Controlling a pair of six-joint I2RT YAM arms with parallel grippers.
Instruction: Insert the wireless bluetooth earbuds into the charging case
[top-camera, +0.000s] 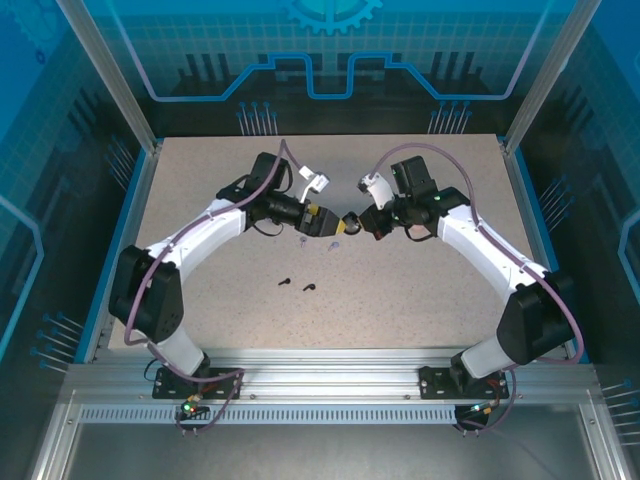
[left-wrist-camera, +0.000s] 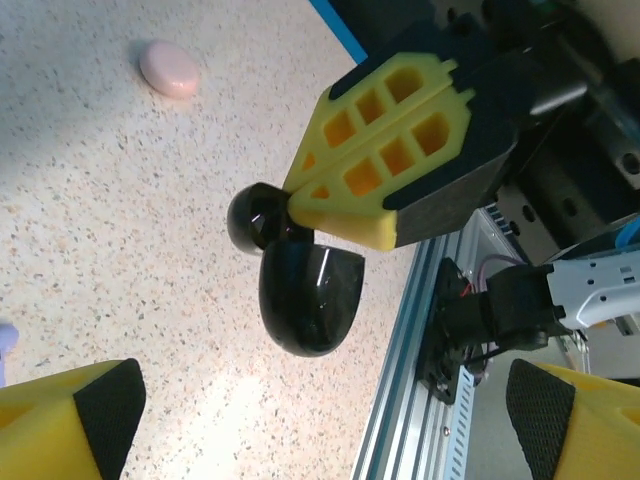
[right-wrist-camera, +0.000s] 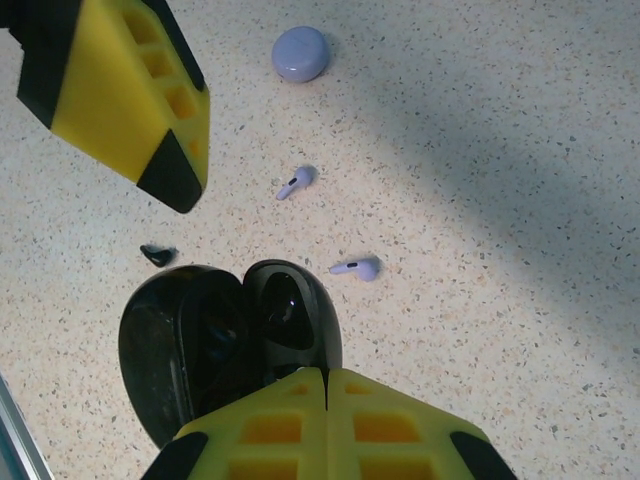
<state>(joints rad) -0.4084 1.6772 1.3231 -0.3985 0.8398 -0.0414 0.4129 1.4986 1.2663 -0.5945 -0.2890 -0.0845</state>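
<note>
At mid-table, the right gripper (right-wrist-camera: 325, 385), its jaws pressed together, pinches a glossy black round charging case (right-wrist-camera: 215, 335) with its lid swung open. The left gripper (top-camera: 320, 221) faces it, spread wide and empty. Two lilac stemmed earbuds (right-wrist-camera: 296, 181) lie on the speckled beige tabletop (right-wrist-camera: 480, 200) near a closed lilac case (right-wrist-camera: 300, 52). Two black earbuds (top-camera: 285, 282) lie nearer the arm bases.
</note>
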